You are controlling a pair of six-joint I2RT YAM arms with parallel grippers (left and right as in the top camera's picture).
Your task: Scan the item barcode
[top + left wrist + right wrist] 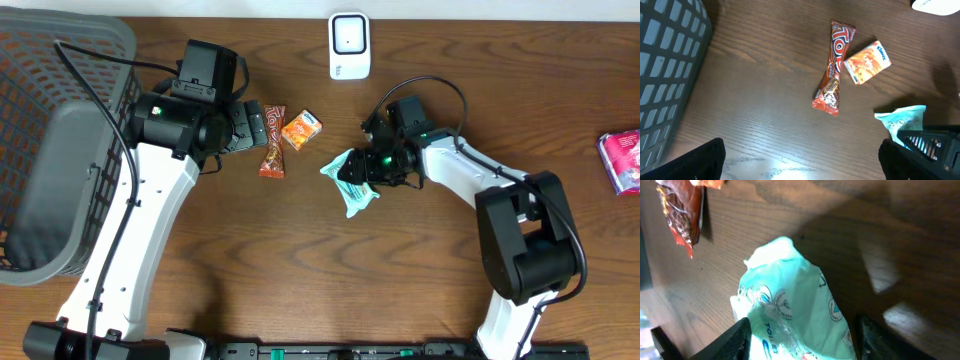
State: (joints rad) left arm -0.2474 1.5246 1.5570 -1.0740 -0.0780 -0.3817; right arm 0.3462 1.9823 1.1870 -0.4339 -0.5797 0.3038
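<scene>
Wooden table point(300, 260): teal packet point(350, 195) lies diagonally.

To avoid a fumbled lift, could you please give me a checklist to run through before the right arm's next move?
1. Right claw straddles the teal packet, one finger on each side: ok.
2. Firm grip on the packet: cannot tell; contact is unclear.
3. Barcode located: cannot tell; none shows in any view.
4. Way to the white scanner over bare table: ok.
5. Left claw open and apart from the packet: ok.
6. Chocolate bar and orange box lie off that path: ok.
</scene>
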